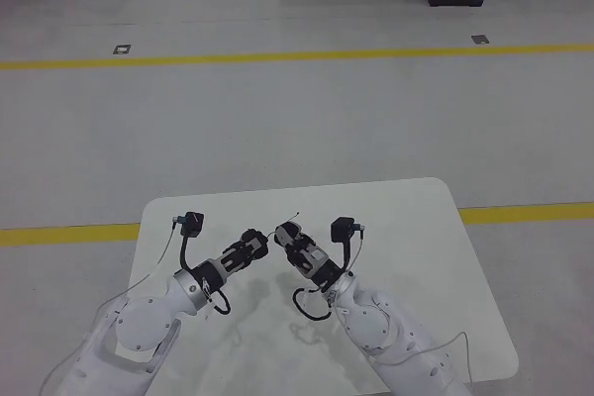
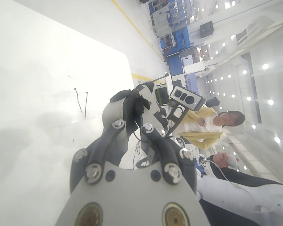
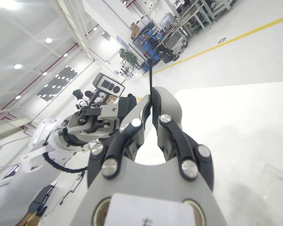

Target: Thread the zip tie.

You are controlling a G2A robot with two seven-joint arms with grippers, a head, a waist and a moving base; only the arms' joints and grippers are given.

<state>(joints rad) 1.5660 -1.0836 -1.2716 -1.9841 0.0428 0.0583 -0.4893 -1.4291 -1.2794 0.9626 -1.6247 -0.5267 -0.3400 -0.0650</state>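
Right gripper [image 3: 152, 97] is pinched tight on the zip tie [image 3: 150, 76], whose head sticks out past its tips. Left gripper [image 1: 257, 243] sits just beside it. I'd bring them together slowly, lined up straight.

zip tie [image 3: 150, 81]: other end reaches from right gripper [image 3: 151, 99] to left gripper tips | top view: tie thin but traceable

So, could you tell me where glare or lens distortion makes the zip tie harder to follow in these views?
Left wrist view: the table glares almost white, though two spare ties on it stay dark. Right wrist view: the zip tie in the right end effector reads clearly against pale floor; the yellow floor line bows. Top view: even light, the zip tie only a thin sliver.
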